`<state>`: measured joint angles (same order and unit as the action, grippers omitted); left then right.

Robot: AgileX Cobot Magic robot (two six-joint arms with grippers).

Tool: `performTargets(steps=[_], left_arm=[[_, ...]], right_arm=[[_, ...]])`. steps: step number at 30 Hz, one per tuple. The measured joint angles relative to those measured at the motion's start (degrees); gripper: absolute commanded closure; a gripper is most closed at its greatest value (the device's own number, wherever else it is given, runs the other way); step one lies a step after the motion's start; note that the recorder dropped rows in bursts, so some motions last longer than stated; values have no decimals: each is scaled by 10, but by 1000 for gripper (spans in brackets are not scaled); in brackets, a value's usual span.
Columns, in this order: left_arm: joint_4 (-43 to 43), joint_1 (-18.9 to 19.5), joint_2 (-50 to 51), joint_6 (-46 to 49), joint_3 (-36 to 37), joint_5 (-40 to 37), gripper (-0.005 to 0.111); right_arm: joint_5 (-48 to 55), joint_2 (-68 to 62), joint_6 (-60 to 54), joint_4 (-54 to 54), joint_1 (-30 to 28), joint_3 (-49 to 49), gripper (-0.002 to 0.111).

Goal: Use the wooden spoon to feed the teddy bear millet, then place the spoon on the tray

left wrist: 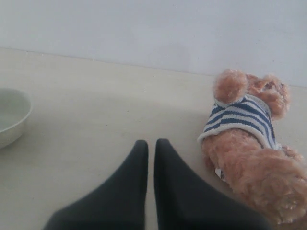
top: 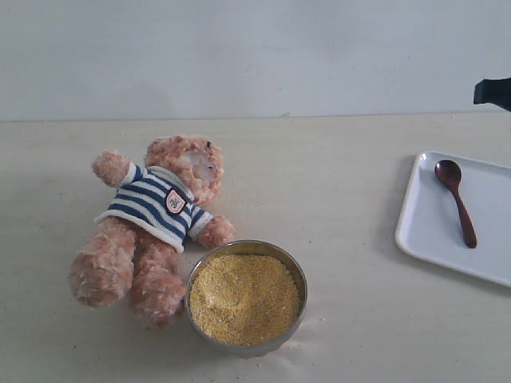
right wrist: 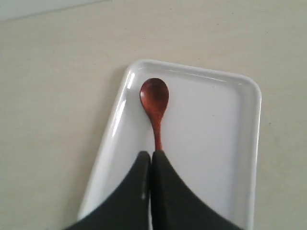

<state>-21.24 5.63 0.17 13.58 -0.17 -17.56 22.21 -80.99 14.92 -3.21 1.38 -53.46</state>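
Currently wooden spoon (top: pixel 458 207) flat on tray (top: pixel 427 231), bowl toward wall (top: pixel 239 48); right pincer (right wrist: pixel 151 154) closed, empty.

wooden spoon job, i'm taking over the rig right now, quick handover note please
Left gripper: shut, empty, near the teddy bear.
Right gripper: shut, empty, above the tray, not holding the wooden spoon.
The teddy bear lies on its back beside the steel bowl of millet; spoon lies in the tray.
Done or left: unclear. Spoon looks clean; if unfed, pick up, scoop, feed, return spoon.
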Motion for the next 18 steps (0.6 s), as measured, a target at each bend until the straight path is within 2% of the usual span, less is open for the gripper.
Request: performTargets(steps=[4, 7, 11, 14, 18], left_arm=[[-1, 0, 0, 0, 0, 0, 102], [-1, 0, 0, 0, 0, 0, 102], [-1, 0, 0, 0, 0, 0, 102], [-1, 0, 0, 0, 0, 0, 102], [-1, 0, 0, 0, 0, 0, 102]], right_arm=[[-113, 95, 43, 54, 9, 125, 108], [-232, 182, 48, 73, 49, 251, 108], [-333, 291, 5, 79, 109, 378, 108], [-353, 405, -76, 81, 160, 421, 108], [-388, 520, -98, 83, 186, 422, 108]])
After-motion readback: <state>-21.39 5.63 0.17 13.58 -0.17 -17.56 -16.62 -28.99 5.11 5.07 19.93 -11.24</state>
